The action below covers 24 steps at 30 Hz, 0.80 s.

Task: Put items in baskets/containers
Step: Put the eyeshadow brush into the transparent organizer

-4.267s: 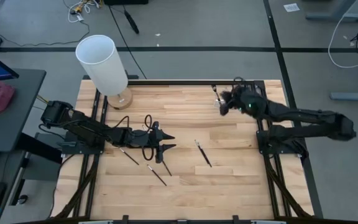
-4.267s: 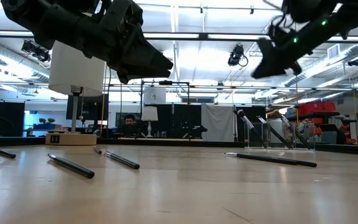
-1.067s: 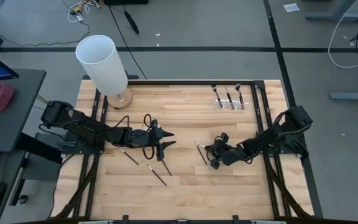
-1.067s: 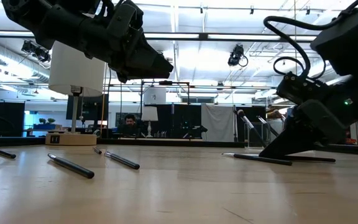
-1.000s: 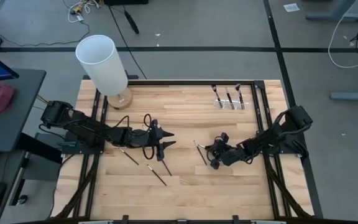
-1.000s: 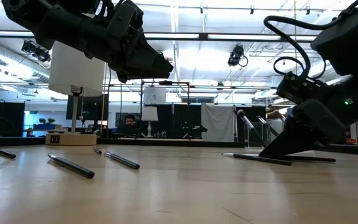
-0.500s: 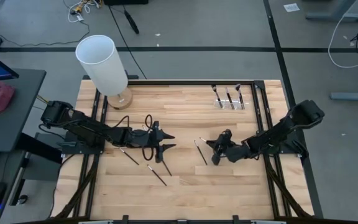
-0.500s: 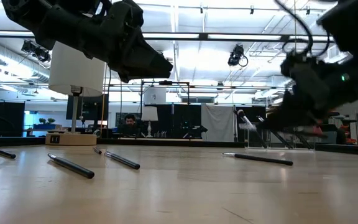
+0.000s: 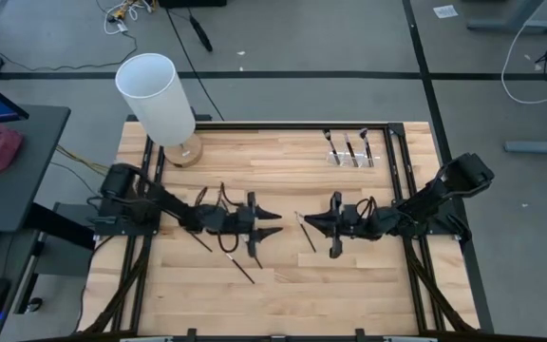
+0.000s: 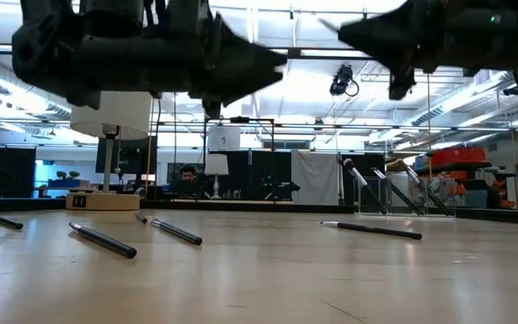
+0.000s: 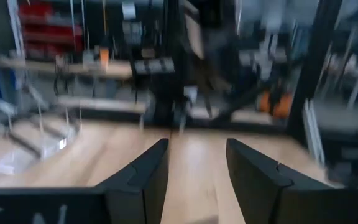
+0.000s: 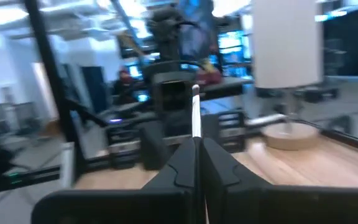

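The thin dark-handled makeup brush point(image 12: 194, 115) now in play is pinched in the right gripper point(image 9: 311, 221), whose fingers are pressed together on it. In the right wrist view its bristle end pokes out past the fingertips. The gripper hangs above the middle of the light wooden table point(image 9: 273, 161) and points toward the left arm. The small clear plastic holder point(image 9: 349, 160) stands well apart from it, near the table's far edge on the right arm's side, so the right arm is plainly the nearer one. Three brushes already stand in the holder, leaning. A fourth loose brush point(image 9: 305, 232) lies flat just beneath the right gripper, its long axis slanting across the table. At least three more lie on the left half, partly under the left gripper point(image 9: 275, 222). That gripper hovers with its fingers apart, holding nothing.
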Tool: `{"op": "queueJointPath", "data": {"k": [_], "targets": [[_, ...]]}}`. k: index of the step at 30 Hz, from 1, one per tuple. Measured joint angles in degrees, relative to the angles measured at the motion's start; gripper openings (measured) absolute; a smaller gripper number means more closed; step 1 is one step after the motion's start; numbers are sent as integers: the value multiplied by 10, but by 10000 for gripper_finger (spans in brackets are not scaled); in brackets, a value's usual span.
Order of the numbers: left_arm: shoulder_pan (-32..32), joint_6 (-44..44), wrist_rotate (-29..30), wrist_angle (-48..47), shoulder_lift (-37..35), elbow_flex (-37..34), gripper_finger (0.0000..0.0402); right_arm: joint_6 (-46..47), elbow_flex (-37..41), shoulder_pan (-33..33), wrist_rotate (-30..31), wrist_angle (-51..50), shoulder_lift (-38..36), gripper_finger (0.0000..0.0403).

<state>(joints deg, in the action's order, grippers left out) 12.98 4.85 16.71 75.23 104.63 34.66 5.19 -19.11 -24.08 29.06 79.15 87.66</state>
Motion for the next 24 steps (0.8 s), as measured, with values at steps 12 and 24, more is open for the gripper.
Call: {"op": "queueJointPath", "data": {"k": [12, 24], "targets": [[-19, 3, -137, 57, 49, 86, 165, -31, -84, 0, -62, -85, 21, 9], [-18, 4, -136, 82, 49, 89, 149, -26, -84, 0, -73, -91, 21, 9]]}}
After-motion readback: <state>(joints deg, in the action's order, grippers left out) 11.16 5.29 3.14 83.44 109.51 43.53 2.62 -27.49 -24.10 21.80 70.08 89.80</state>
